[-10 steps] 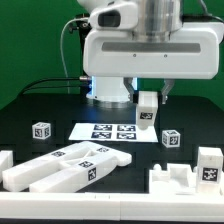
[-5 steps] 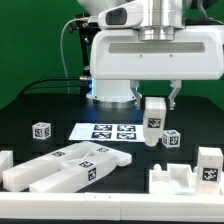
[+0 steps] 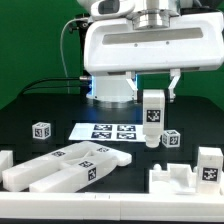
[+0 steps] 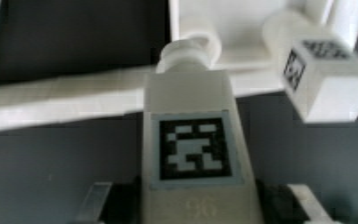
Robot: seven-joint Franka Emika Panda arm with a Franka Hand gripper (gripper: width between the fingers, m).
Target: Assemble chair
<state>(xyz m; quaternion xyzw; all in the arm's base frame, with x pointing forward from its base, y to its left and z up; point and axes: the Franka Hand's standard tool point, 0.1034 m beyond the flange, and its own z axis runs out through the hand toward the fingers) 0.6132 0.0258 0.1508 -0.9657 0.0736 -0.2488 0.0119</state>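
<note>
My gripper point(image 3: 153, 93) is shut on the top of a white chair leg point(image 3: 152, 118), which hangs nearly upright above the table, its tag facing the camera and its lower end close to the marker board's right edge. In the wrist view the leg point(image 4: 194, 125) runs out from between the fingers point(image 4: 101, 200), tag up, ending in a round peg point(image 4: 194, 48). Other chair parts lie loose: long white bars point(image 3: 70, 165) at the front left, a notched piece point(image 3: 175, 180) at the front and a tagged block point(image 3: 209, 165) at the exterior view's right.
The marker board point(image 3: 108, 131) lies flat mid-table. Small tagged cubes sit at the left point(image 3: 40, 130) and just right of the hanging leg point(image 3: 171, 139). A white piece point(image 3: 5, 160) pokes in at the left edge. The robot base point(image 3: 110, 90) stands behind.
The gripper has shifted slightly toward the exterior view's right with the leg, and the leg has swung to hang more upright, showing more of its length. The grip has not changed.
</note>
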